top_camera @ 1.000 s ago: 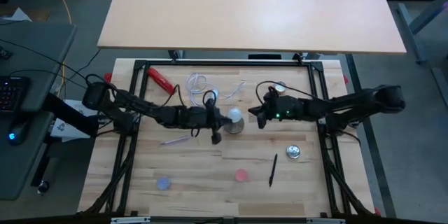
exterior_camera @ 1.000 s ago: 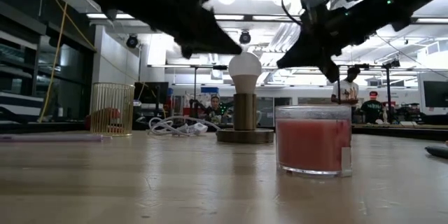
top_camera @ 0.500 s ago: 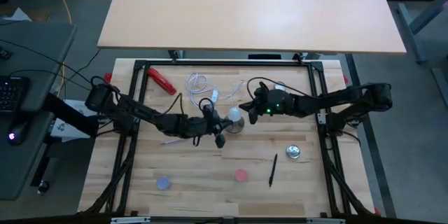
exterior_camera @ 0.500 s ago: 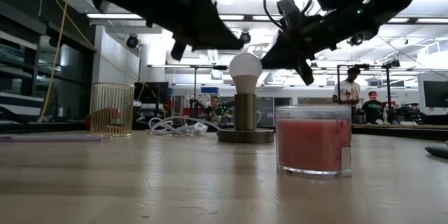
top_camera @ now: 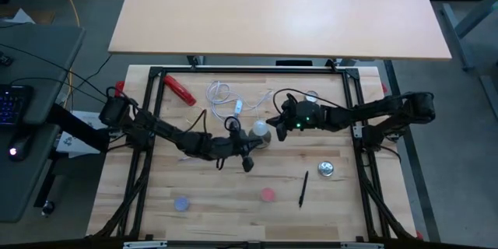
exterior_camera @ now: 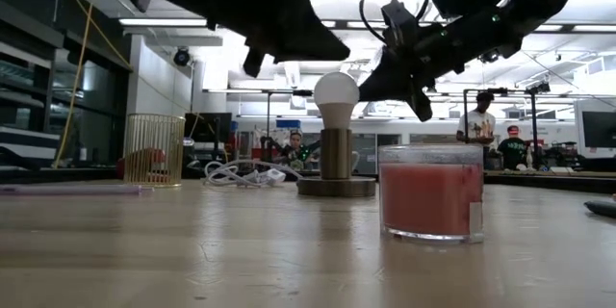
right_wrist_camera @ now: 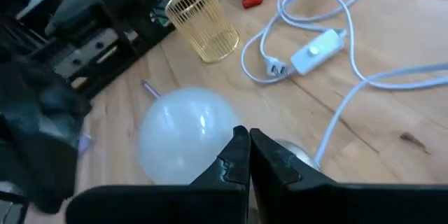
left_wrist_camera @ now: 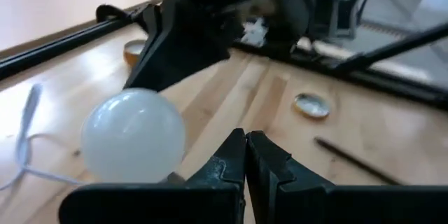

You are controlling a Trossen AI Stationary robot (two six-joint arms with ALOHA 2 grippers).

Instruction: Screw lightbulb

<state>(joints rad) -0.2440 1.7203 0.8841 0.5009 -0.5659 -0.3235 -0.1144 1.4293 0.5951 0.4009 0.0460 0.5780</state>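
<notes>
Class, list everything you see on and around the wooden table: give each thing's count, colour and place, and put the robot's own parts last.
Bulb: one, white, upright in the stand at table centre.
Stand: one, grey metal, under the bulb.
Cable: one, white with switch, at the far side.
Basket: one, gold wire, far left in the low view.
Red tool: one, far left corner.
Candle: one, pink, in a glass, near side.
Blue disc: one, near left.
Silver discs: two, right.
Pen: one, black, near right.
People: several, in the room behind.
Left claw: shut, beside the bulb.
Right claw: shut, by the bulb's other side.
</notes>
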